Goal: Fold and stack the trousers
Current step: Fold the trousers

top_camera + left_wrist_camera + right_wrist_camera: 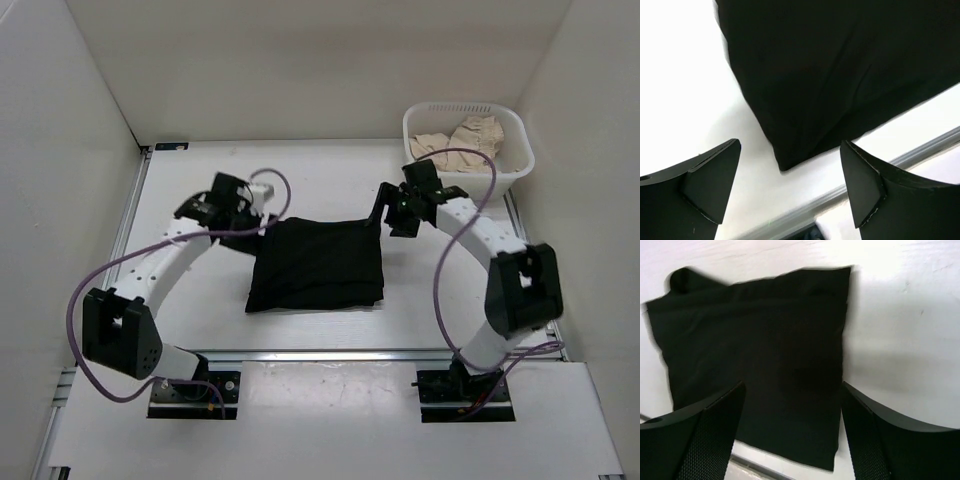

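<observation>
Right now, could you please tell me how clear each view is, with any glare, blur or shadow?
Top view: sharp and evenly lit, the trousers a near-featureless black. Left wrist view: the table glares to blank white, and the trousers' edges are soft. Right wrist view: their edges are smeared, with a faint shadow on the table beside them.
</observation>
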